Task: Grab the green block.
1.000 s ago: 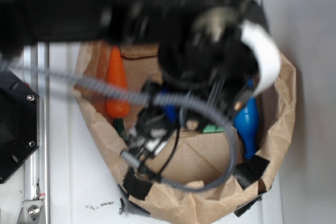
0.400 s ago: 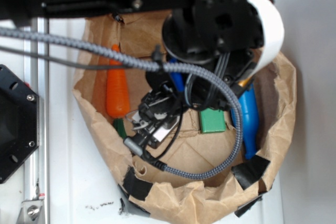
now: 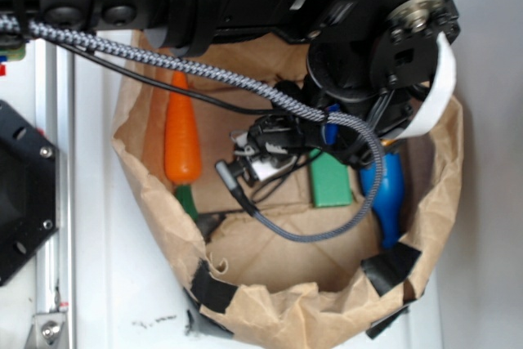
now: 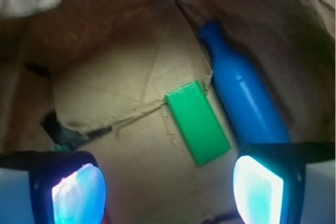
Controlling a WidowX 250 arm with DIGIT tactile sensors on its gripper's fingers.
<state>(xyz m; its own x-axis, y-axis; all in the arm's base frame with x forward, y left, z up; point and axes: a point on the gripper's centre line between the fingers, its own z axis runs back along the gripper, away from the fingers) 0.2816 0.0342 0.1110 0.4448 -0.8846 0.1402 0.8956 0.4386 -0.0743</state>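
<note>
- The gripper (image 4: 168, 184) has its fingers wide apart, holding nothing.
- The green block (image 4: 198, 121) lies flat on the paper bag (image 3: 286, 316) floor, just beside the blue bottle (image 4: 244, 95).
- Risk, I think: the right finger may hit the bottle and push the block away.

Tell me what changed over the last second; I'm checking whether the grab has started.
The arm moved toward the top of the exterior view, uncovering the green block. The pincer is open above the bag floor with nothing held; the block lies flat ahead of it. The block, blue bottle, carrot and paper bag stayed put.
</note>
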